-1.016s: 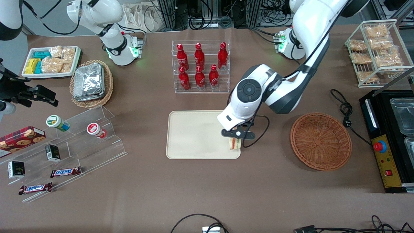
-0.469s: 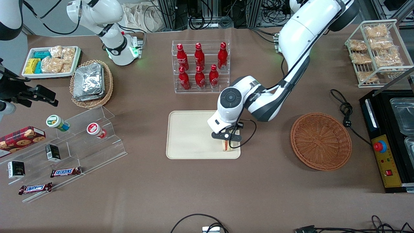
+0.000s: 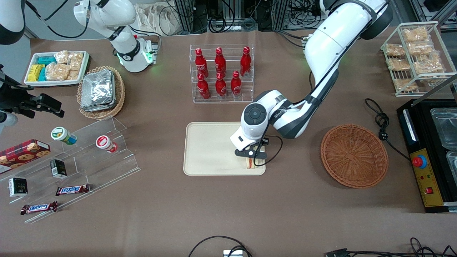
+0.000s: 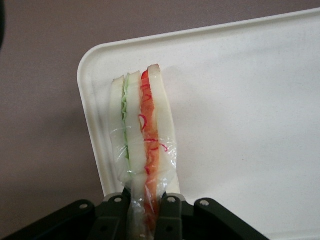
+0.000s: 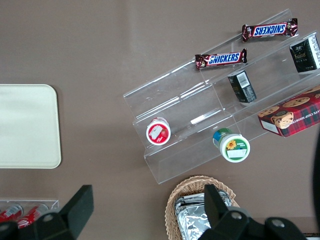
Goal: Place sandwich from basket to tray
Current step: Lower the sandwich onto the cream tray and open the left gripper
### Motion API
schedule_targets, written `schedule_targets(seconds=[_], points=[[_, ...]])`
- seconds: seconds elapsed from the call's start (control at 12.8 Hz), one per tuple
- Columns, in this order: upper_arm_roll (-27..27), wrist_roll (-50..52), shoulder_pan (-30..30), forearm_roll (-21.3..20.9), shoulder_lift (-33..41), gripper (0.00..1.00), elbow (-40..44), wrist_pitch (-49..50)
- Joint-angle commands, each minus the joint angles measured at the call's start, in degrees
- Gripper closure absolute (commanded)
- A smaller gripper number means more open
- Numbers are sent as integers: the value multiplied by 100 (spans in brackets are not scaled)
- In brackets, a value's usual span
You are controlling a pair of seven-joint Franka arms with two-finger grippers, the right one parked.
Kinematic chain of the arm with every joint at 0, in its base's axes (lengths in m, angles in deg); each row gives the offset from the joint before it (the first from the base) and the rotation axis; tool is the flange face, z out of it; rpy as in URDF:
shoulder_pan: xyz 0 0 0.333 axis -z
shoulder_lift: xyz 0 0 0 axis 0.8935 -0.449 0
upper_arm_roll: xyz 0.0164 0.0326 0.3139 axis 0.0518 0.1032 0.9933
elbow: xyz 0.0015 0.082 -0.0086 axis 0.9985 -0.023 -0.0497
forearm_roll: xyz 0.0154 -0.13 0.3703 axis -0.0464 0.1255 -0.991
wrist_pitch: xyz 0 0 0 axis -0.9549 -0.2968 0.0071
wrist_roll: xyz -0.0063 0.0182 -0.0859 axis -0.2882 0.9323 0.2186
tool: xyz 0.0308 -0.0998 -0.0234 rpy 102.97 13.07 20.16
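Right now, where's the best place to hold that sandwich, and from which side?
Across the two bread faces, from above. The sandwich is a thin upright wedge; the gripper, over the tray, is shut on it that way.

Stood in an acrylic rack [image 3: 221, 73]: six red cola bottles [image 3: 220, 86]. Lay on clear stepped shelving [image 3: 76, 162]: two Snickers bars [image 3: 72, 189], a cookie box [image 3: 22, 151], two lidded cups [image 3: 106, 143].

Black gripper [image 4: 145, 212]. Sandwich [image 4: 142, 135]: pale white bread, red-orange and green filling stripes. Tray [image 3: 210, 150] plain cream-beige. Basket [image 3: 354, 155] reddish-brown weave. Worktop [image 3: 228, 210] brown.
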Motion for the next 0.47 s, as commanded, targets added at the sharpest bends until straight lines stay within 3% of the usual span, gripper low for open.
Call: schedule_targets(seconds=[0.0, 0.31, 0.39], points=[[105, 153, 102, -100, 53, 40, -63, -135], [157, 153, 102, -118, 62, 0, -212, -450], [175, 144, 111, -118, 71, 0, -212, -460]])
